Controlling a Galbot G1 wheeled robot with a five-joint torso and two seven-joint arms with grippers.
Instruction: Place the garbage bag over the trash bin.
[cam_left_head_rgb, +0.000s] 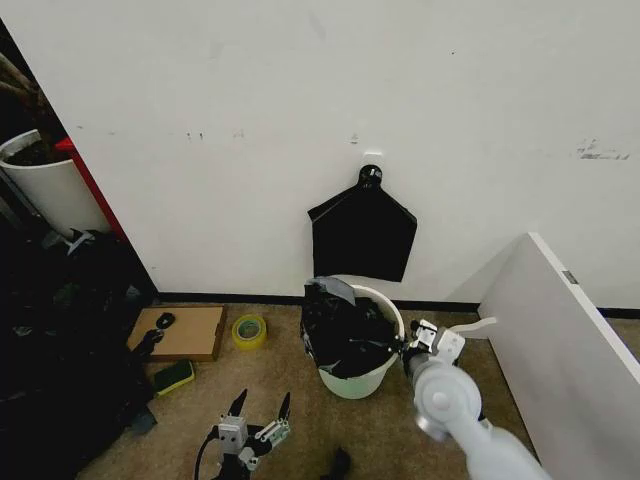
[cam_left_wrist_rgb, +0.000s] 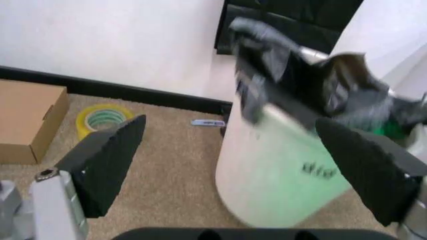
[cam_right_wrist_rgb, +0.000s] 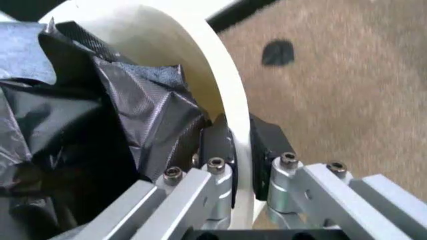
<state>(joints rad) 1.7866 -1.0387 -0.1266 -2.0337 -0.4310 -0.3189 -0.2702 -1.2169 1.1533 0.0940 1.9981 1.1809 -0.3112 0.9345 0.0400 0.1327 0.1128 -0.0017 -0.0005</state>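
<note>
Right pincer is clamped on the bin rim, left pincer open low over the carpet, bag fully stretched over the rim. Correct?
Not quite. In the head view the garbage bag sits bunched inside the trash bin, covering only the far-left rim. Right pincer straddling the rim and open left pincer are right.

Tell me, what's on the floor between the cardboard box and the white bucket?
A yellow tape roll sits between the cardboard box and the trash bin, seen in the head view.

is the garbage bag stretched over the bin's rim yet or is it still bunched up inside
Mostly bunched inside. The garbage bag sits crumpled in the trash bin, draped over the left edge, while the rim beside the right pincer is bare.
</note>
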